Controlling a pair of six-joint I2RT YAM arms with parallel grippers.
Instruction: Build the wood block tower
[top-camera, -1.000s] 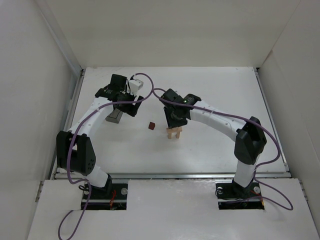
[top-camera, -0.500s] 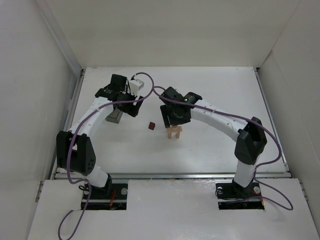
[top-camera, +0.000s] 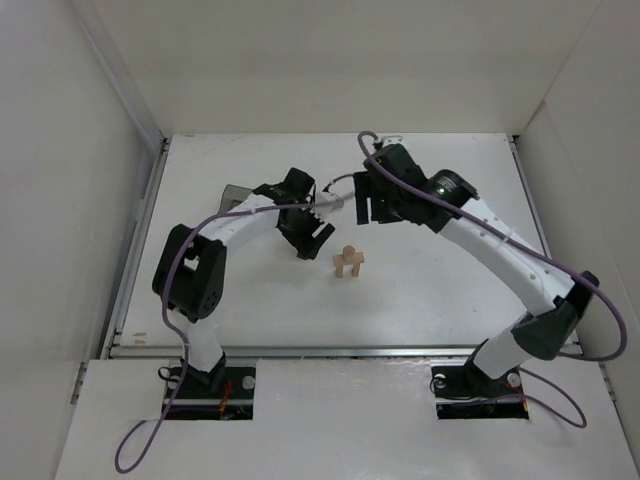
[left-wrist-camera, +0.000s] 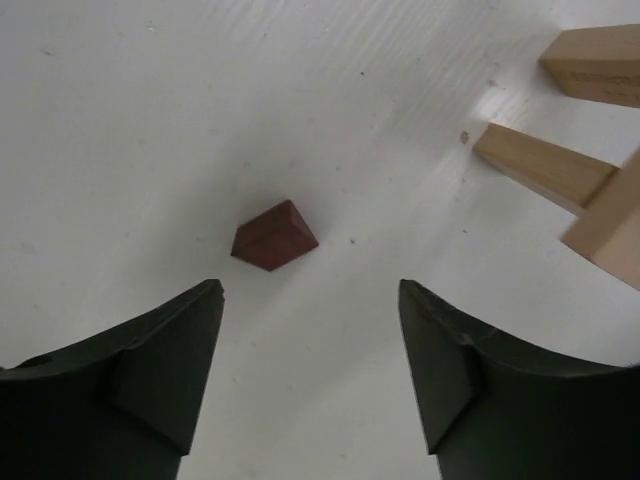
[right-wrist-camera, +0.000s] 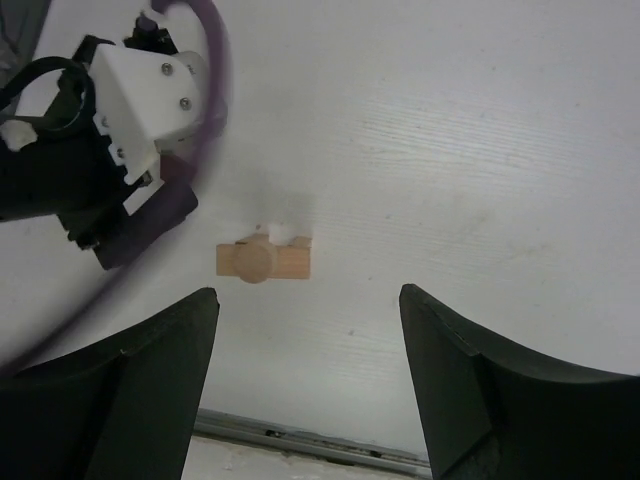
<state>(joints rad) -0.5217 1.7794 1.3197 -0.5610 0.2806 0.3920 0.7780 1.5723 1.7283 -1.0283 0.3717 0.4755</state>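
Both arms have moved in the last second. The left arm (top-camera: 245, 210) has swung in from the grey tray (top-camera: 236, 192) toward the middle of the table (top-camera: 430, 290). The right arm (top-camera: 490, 235) has let go of the tower, opened up and pulled back toward the far side.

Nearest the robot, the wood block tower (top-camera: 349, 263) stands alone on the white table. Two pale uprights (left-wrist-camera: 545, 168) carry a pale flat plank (right-wrist-camera: 290, 262), and a small rounded pale piece (right-wrist-camera: 254, 263) sits on top of the plank. Nothing touches the tower.

Just left of it and slightly farther back, the left claw (left-wrist-camera: 310, 300) hangs over the table, its fingers spread wide with nothing between them. The dark red-brown cube (left-wrist-camera: 273, 235) lies on the table just beyond the fingertips, in line with the gap and touching neither finger. It is beside the tower and apart from it, not on it. In the top view the claw hides most of the cube.

Farther back, the right claw (right-wrist-camera: 307, 300) hovers above and behind the tower, spread wide and empty, looking down on the plank. The left arm's white wrist housing (right-wrist-camera: 150, 90) shows at the upper left of that view.

Farthest off, at the left, a corner of the grey tray shows behind the left arm.
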